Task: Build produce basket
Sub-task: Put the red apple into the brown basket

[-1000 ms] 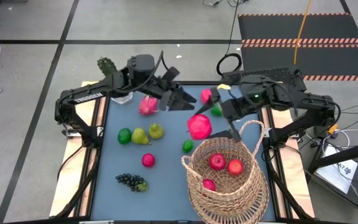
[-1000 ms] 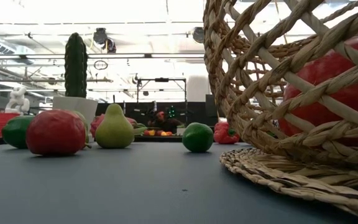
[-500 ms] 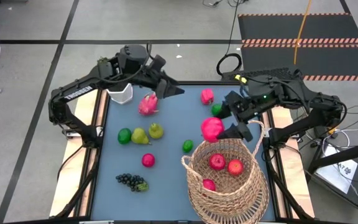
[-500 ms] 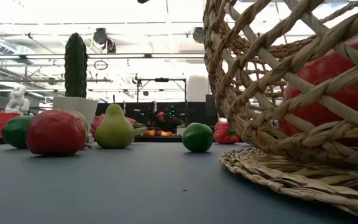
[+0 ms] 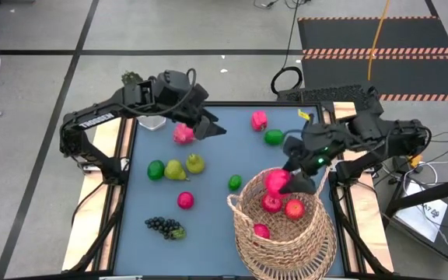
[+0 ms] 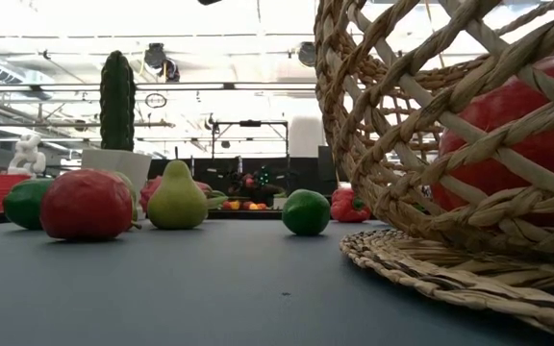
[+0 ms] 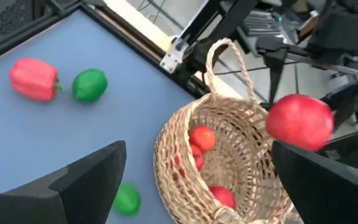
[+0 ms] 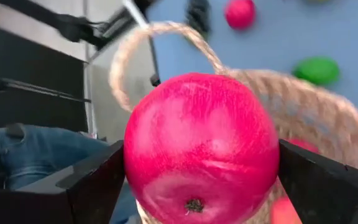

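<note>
The tan wicker basket (image 5: 286,229) stands at the table's near right with three red apples (image 5: 271,202) inside; it also shows in the left wrist view (image 7: 229,155) and the low view (image 6: 450,125). My right gripper (image 5: 290,175) is shut on a pink-red pomegranate (image 5: 276,180) above the basket's far rim. My left gripper (image 5: 211,128) is open and empty, above the table beside the pink dragon fruit (image 5: 183,134). Limes (image 5: 235,182), pears (image 5: 176,169), a red apple (image 5: 185,200) and grapes (image 5: 165,226) lie on the blue table. My right gripper pinches the pink-red pomegranate between its two fingers, one on each opposite side (image 8: 135,168). The fingers slant down from the table's right side. The pomegranate is lifted clear over the basket's far rim (image 8: 328,106), its dimpled end (image 8: 194,204) toward the wrist camera.
A white pot (image 5: 152,120) with a green cactus (image 5: 133,78) stands at the far left corner, partly under my left arm. A pink-red fruit (image 5: 259,120) and a green lime (image 5: 274,137) lie at the far right. The basket's handle (image 5: 313,159) arches beside my right gripper.
My right gripper has carried the pink-red pomegranate from over the table's middle toward the near right and down, to above the basket's far rim, staying shut on it. My left gripper has drawn back a little toward the table's left edge and stays open.
</note>
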